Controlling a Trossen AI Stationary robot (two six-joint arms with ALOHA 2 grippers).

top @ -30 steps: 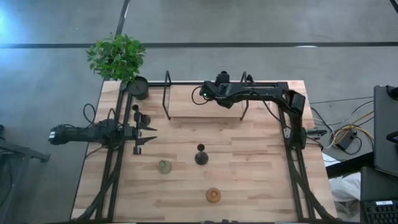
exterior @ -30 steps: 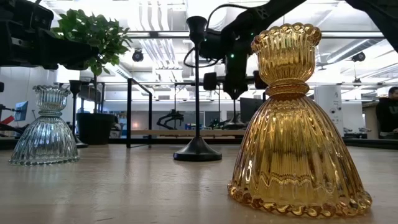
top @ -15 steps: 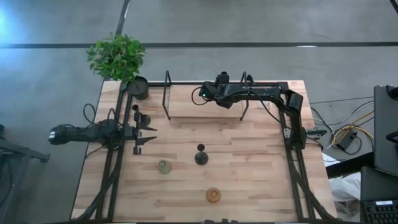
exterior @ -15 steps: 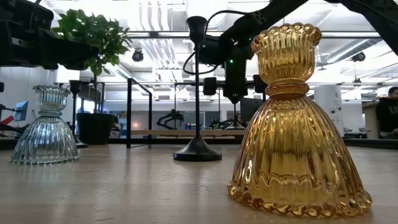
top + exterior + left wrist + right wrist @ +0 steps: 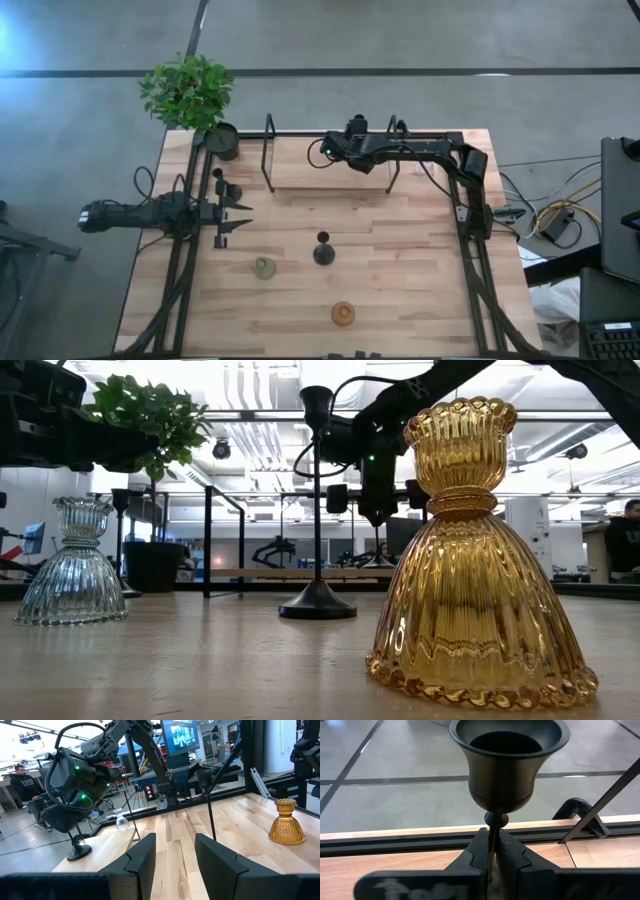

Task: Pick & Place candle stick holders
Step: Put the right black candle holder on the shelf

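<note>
My right gripper (image 5: pixel 492 851): fingers pinched tight on the thin stem of a black candle holder (image 5: pixel 508 767); its cup stands upright just above my fingertips. Both my wrist views show this holder.
Right gripper from above: at the far edge of the table (image 5: pixel 400 270), at about the middle; the held holder cannot be made out there.
Right gripper from table height: hanging in the air beyond the near holders (image 5: pixel 375 480); what it grips is not clear from here.
My left gripper (image 5: pixel 175 847): fingers partly apart with nothing between them, only bare wood showing in the gap.
Left gripper from above: at the left edge of the table, pointing right (image 5: pixel 245 213).
Black holders by my left gripper: 1, just on the far side (image 5: pixel 222 187) of my fingers.
Black holder at table centre (image 5: pixel 323 250): standing alone; the low view shows its thin stem and round base upright (image 5: pixel 317 510).
Grey-green glass holder (image 5: pixel 264 268): left of the centre black one, slightly nearer.
Amber glass holder (image 5: pixel 343 314): near edge of the table, upright; it looms large in the low view (image 5: pixel 470 560).
Clear glass holder (image 5: pixel 121 822): seen only in my left wrist view, small, close to the right arm.
Plant pot (image 5: pixel 225 141): far left corner, leaves (image 5: pixel 188 90) spreading past the edge.
</note>
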